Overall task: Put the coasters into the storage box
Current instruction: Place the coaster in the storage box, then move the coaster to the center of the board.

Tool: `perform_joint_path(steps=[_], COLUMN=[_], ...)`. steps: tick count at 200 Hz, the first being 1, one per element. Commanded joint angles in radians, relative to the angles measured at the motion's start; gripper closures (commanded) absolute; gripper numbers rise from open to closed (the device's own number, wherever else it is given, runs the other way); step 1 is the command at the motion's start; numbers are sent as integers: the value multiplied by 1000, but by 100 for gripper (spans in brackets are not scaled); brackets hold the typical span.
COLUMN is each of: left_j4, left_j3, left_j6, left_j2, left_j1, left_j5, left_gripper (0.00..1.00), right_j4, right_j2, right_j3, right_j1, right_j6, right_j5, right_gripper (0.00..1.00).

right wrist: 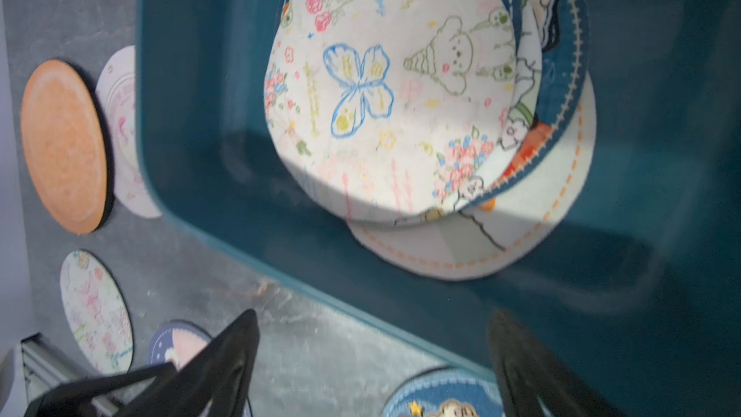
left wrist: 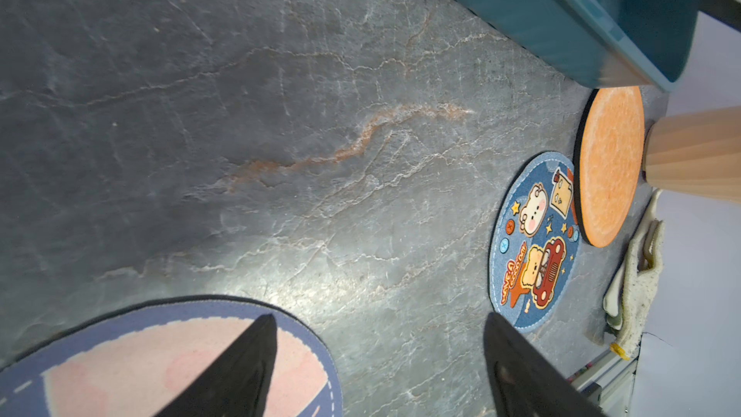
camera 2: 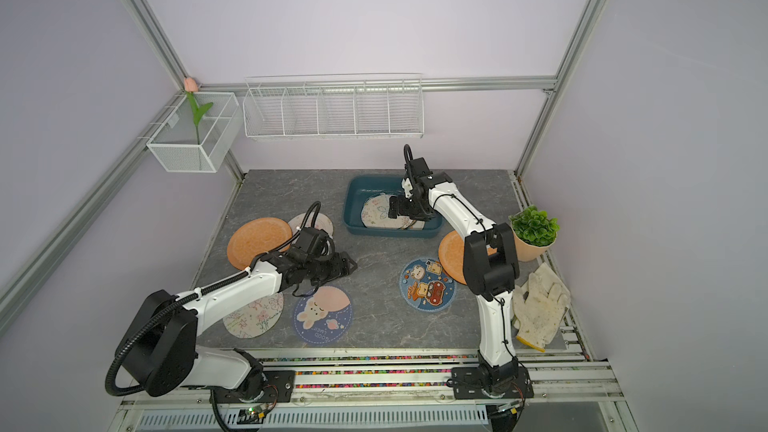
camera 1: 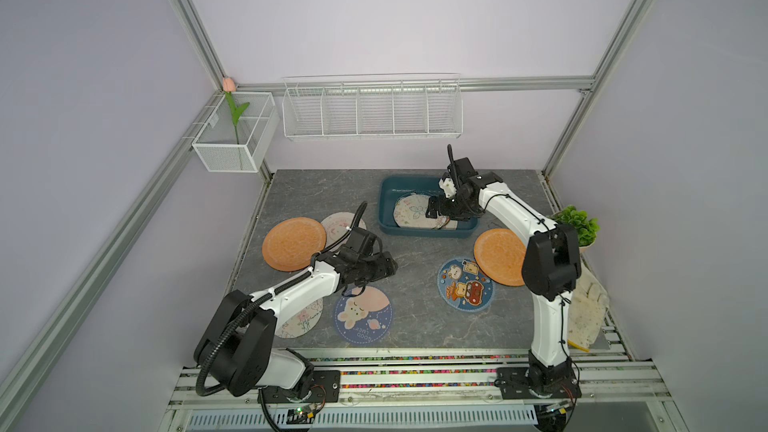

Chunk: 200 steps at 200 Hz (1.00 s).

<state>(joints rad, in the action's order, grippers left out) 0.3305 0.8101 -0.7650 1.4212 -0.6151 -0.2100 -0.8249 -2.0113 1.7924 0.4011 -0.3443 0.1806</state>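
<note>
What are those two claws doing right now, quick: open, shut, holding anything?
Left gripper: open, holding nothing.
Right gripper: open, holding nothing.

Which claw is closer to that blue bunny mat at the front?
Left. The left claw hovers at the far edge of the bunny mat; the right claw is away over the blue box.

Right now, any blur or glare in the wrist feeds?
Right wrist view: blur smears the storage box rim and the butterfly coaster inside. Left wrist view: mostly sharp, glare patch on the table near the pink-and-blue coaster. Top views: crisp.
</note>
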Motion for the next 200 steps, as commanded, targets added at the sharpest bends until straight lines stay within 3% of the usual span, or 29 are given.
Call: perform_joint_path(steps=[1,60,104,200], left_j4=[-21,-35,-44,-46], left_j3=[34,64,86,120], left_j6=[13,30,45,63], left_j2=[20,54,88,128], left_j1=[6,6,6,6], left_j5=[1,-7,-20,-44], left_gripper=[19,18,17,13], right_j4=[30,30,44,132], right_j2=[128,414,586,697], right_j3=[-128,-493,-720,-1051], right_j1=[2,-16,-26,-51], right_j6=[-12,-42,-104,-227], right_j5=[32,33,4,-105], right_gripper=[5,0,9,11])
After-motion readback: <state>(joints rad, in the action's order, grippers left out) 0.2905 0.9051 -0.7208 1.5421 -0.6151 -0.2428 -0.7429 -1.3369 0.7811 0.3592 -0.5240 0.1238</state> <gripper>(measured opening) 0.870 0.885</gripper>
